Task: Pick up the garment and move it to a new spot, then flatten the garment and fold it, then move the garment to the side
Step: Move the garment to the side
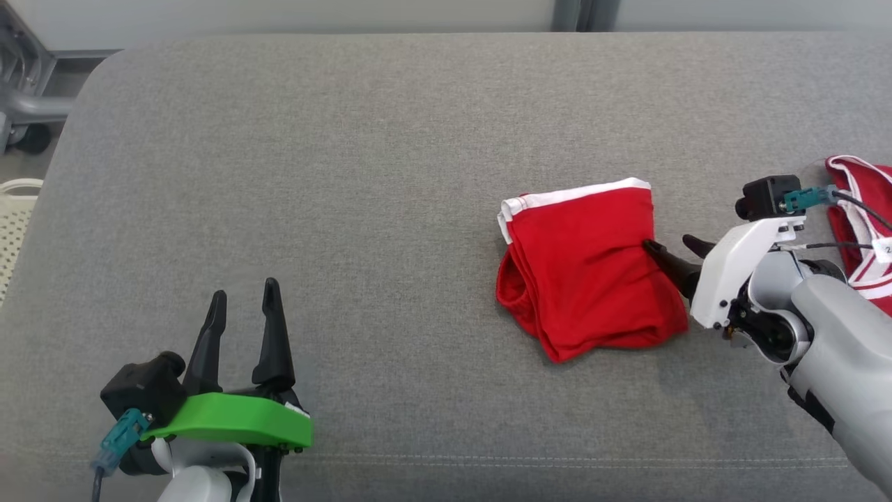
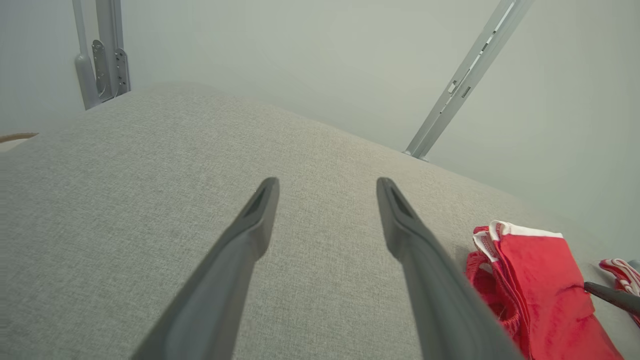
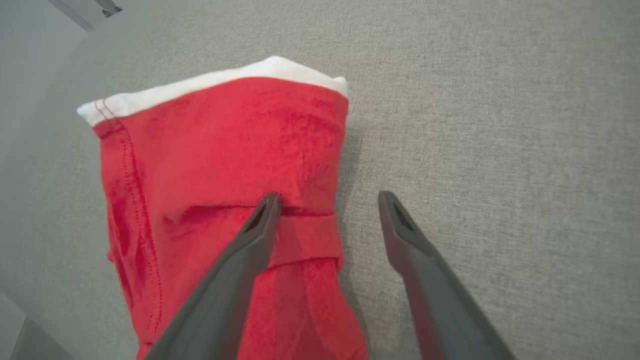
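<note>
Red garment point(image 1: 589, 268) folded on grey cushion point(image 1: 348, 174)

Right gripper point(image 1: 669, 242) reaches in sideways, fingers apart, one tip touching its edge, gripping nothing. Left gripper point(image 1: 245, 291) hangs well apart, open, empty. Another red cloth point(image 1: 864, 230) is cut off.

Far right of the folded red garment point(image 1: 589, 268), another red and white cloth point(image 1: 867, 183) runs off the edge, and the right arm point(image 1: 836, 328) and its cable point(image 1: 860, 209) cover part of it. A tiny white tag point(image 1: 883, 247) there is too small to read. Far left of the garment, a white basket point(image 1: 14, 230) is cut off. One finger of the right gripper point(image 1: 667, 242) meets a fold in the garment; whether its tip is tucked in, I can't tell.
</note>
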Controlling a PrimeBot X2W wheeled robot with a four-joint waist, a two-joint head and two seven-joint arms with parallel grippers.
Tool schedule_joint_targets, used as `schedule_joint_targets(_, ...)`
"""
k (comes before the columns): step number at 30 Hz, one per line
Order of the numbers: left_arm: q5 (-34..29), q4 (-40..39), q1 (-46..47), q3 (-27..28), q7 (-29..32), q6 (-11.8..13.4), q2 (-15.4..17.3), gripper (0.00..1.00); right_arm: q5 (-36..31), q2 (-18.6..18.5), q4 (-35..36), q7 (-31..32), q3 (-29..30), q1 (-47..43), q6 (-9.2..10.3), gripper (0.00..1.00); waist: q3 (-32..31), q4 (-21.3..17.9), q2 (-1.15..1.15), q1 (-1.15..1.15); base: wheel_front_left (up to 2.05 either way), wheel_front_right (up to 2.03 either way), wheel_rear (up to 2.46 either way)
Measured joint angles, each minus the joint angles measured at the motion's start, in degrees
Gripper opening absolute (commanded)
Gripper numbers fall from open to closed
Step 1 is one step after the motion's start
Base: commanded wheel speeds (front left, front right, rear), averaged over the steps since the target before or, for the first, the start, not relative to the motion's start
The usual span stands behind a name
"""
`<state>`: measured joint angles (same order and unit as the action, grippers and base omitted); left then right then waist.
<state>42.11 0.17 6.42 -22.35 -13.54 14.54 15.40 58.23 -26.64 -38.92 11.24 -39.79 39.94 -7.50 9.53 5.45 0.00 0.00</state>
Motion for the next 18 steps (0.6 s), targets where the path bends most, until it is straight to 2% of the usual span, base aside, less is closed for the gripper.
schedule_joint_targets(5, -0.1, 0.6, 0.6, -0.1, -0.2, -0.5, -0.3, 1.0, 4.0, -2.4, 0.3, 6.0, -2.9, 1.6, 0.0, 1.0, 1.3, 2.0, 0.0, 0.0, 0.0, 0.0, 0.0)
schedule_joint_targets(9, -0.2, 0.9, 1.1, 0.0, -0.4, -0.7, -0.5, 1.0, 5.7, -3.1, 0.8, 7.9, -4.4, 2.7, 0.0, 1.0, 2.0, 3.1, 0.0, 0.0, 0.0, 0.0, 0.0)
schedule_joint_targets(10, -0.2, 0.9, 1.2, 0.0, -0.4, -0.8, -0.6, 1.0, 6.1, -3.2, 0.7, 7.9, -4.8, 3.0, 0.0, 0.79, 2.2, 3.3, 0.0, 0.0, 0.0, 0.0, 0.0)
schedule_joint_targets(11, -0.3, 1.0, 1.4, -0.1, -0.5, -0.9, -0.7, 1.0, 6.2, -3.4, 0.8, 7.8, -5.2, 3.4, 0.0, 0.41, 2.4, 3.6, 0.0, 0.0, 0.0, 0.0, 0.0)
schedule_joint_targets(15, -0.4, 1.2, 1.6, 0.0, -0.6, -0.9, -0.9, 1.0, 6.5, -3.7, 0.8, 6.3, -7.0, 4.8, 0.0, 0.0, 3.1, 4.1, 0.0, 0.0, 0.0, 0.0, 0.0)
schedule_joint_targets(18, -0.5, 1.3, 1.6, 0.1, -0.7, -0.9, -1.0, 1.0, 7.0, -3.7, 0.5, 5.2, -8.2, 5.4, 0.0, 0.0, 3.4, 3.9, 0.0, 0.0, 0.0, 0.0, 0.0)
